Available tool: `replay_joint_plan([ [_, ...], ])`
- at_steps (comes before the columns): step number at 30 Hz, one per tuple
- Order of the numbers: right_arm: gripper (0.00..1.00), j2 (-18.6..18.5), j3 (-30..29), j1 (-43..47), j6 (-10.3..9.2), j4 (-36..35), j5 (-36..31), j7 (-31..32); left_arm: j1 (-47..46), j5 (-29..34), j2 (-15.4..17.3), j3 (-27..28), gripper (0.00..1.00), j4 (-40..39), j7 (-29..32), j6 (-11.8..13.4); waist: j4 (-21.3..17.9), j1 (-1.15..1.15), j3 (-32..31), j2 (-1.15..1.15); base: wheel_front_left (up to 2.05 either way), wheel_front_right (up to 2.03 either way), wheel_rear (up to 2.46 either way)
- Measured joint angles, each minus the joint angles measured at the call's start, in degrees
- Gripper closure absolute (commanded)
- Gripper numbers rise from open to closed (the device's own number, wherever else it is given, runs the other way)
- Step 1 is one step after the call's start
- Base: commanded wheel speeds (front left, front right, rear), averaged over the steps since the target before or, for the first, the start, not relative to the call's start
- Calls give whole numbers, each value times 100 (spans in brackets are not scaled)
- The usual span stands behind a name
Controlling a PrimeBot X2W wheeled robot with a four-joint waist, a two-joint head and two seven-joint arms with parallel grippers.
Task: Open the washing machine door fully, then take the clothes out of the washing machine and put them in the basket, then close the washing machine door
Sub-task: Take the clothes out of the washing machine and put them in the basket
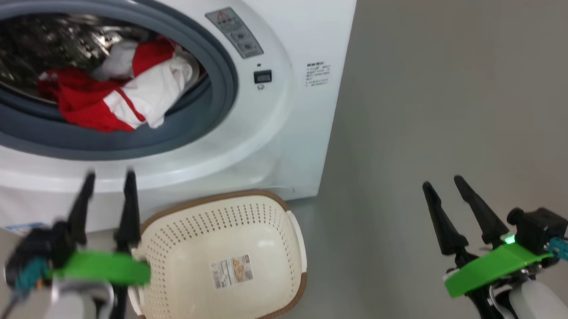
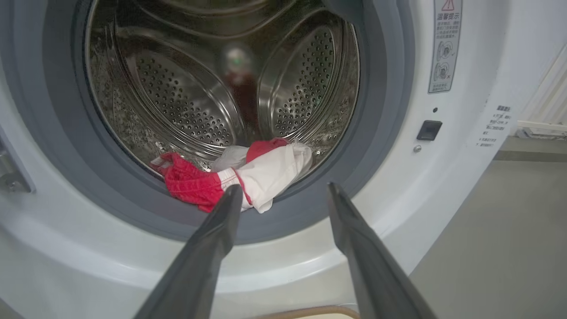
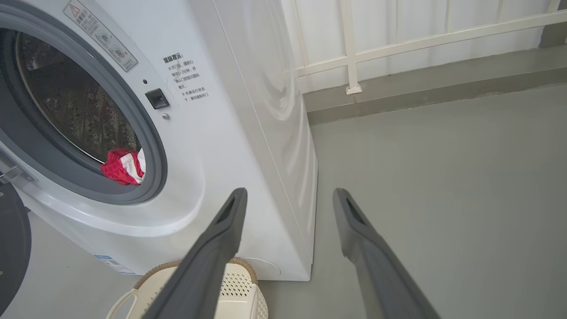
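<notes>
The white washing machine (image 1: pixel 273 131) stands with its drum exposed. The red and white clothes (image 1: pixel 113 95) lie heaped at the drum's front lip, on the grey rubber ring. A dark curved edge of the washing machine door (image 3: pixel 11 252) shows swung out at the machine's left. The cream basket (image 1: pixel 277 217) stands empty on the floor just under the drum opening. My left gripper (image 1: pixel 110 175) hangs open in front of the machine, below the clothes (image 2: pixel 239 177), with nothing between its fingers. My right gripper (image 1: pixel 442 182) is open over bare floor to the right of the machine.
Grey floor (image 1: pixel 454 99) spreads to the right of the machine. In the right wrist view a white railing (image 3: pixel 352 53) and a low kerb run behind the machine. The basket's brown rim (image 3: pixel 155 269) sits close against the machine's front.
</notes>
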Motion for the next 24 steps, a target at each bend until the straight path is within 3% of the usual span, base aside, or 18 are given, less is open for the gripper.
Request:
replay_joint_plan([
  [14, 0, 177, -2, -632, 0, -136, -45, 0, -3211, 325, 285, -230, 0, 2802, 141, 22, -186, 0, 1060, 0, 0, 0, 0],
  [24, 0, 323, -9, -875, 0, -202, -142, 0, -4583, 509, 565, -360, 0, 4255, 413, 332, -352, 0, 1695, 0, 0, 0, 0],
])
